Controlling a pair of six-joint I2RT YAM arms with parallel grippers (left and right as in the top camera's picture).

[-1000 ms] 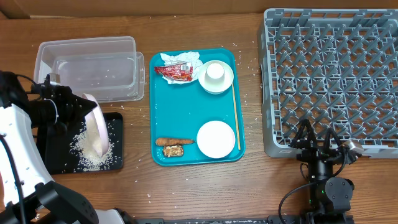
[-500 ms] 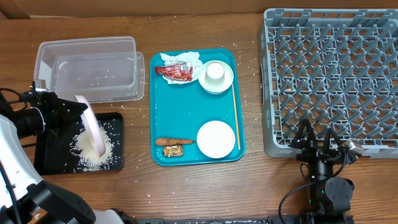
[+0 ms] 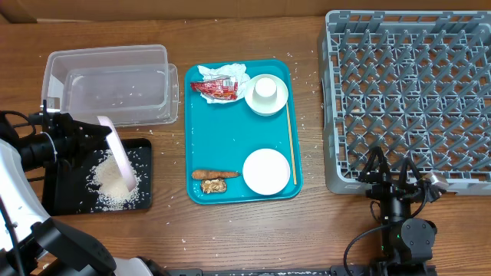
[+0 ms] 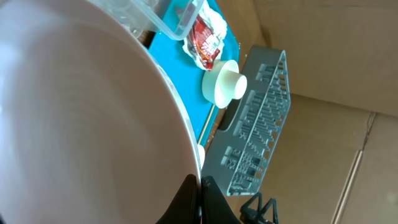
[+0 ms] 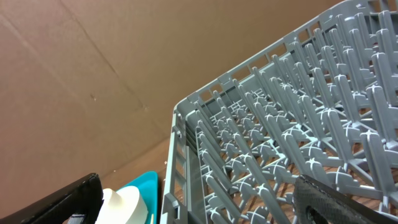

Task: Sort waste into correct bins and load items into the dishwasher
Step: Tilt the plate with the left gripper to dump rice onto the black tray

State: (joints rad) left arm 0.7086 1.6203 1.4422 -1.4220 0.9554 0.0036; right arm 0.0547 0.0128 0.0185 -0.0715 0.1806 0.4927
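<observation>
Left gripper [image 3: 86, 136] clamped on the rim of the flat plate [image 3: 119, 156], which is tipped over the black tray [image 3: 57, 195].

Over the last second the plate has swung from a broad slant to nearly edge-on. The rice [image 3: 107, 188] lies heaped on the tray under the plate's lower rim; whether they touch, I cannot tell. The plate stands just right of the fingers. The dump looks finished, so the plate is likely next for the grey rack [image 3: 414, 92], well apart to the right. The right gripper [image 3: 391, 178] sits spread and empty by the rack's near edge. The wrapper [image 3: 217, 89] and napkin [image 3: 222, 72] wait on the teal tray [image 3: 222, 138].
</observation>
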